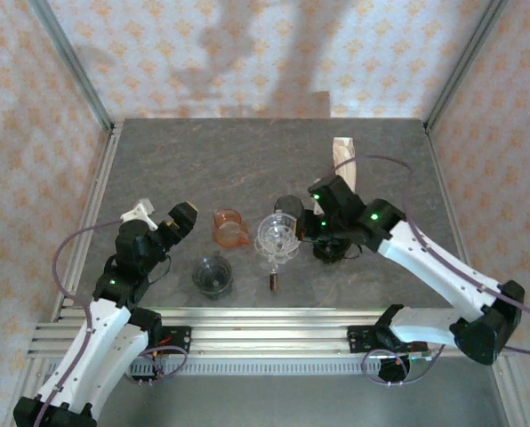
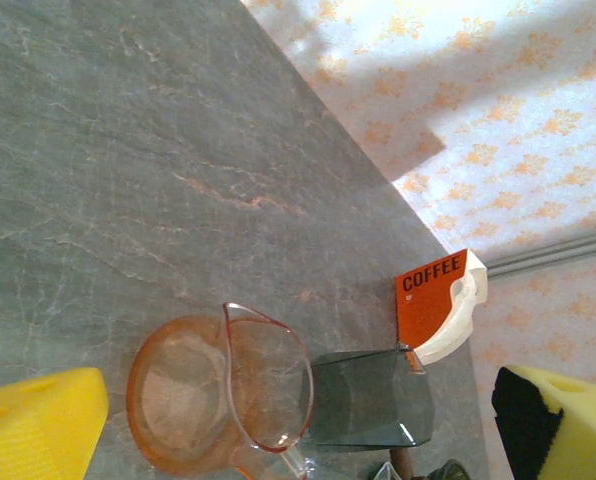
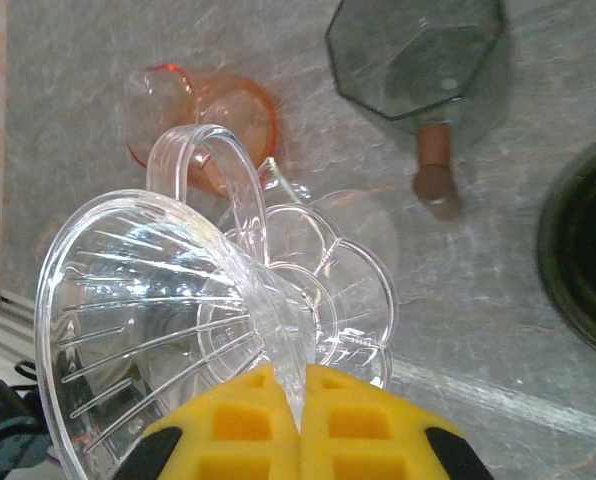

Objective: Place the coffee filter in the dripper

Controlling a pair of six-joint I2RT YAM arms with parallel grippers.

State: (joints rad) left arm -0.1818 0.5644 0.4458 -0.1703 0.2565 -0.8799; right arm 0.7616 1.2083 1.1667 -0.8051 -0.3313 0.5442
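I am pinching the rim of the clear ribbed plastic dripper [image 3: 168, 300] in the fully closed right gripper [image 3: 300, 395], probably steadying it for loading. The left gripper [image 1: 183, 219] is hovering left of the dripper, wide open and empty. The white paper coffee filters [image 2: 465, 312] are sitting in their orange box [image 2: 428, 295] behind the dripper.

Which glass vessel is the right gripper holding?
The clear ribbed dripper: the right gripper is shut on its rim. The orange pitcher and the smoky grey cup stand apart, untouched.

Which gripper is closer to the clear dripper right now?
Right. The right gripper is shut on the rim of the clear dripper, its pads pinching the wall. The left gripper is open and apart from it, off to the left beyond the orange pitcher.
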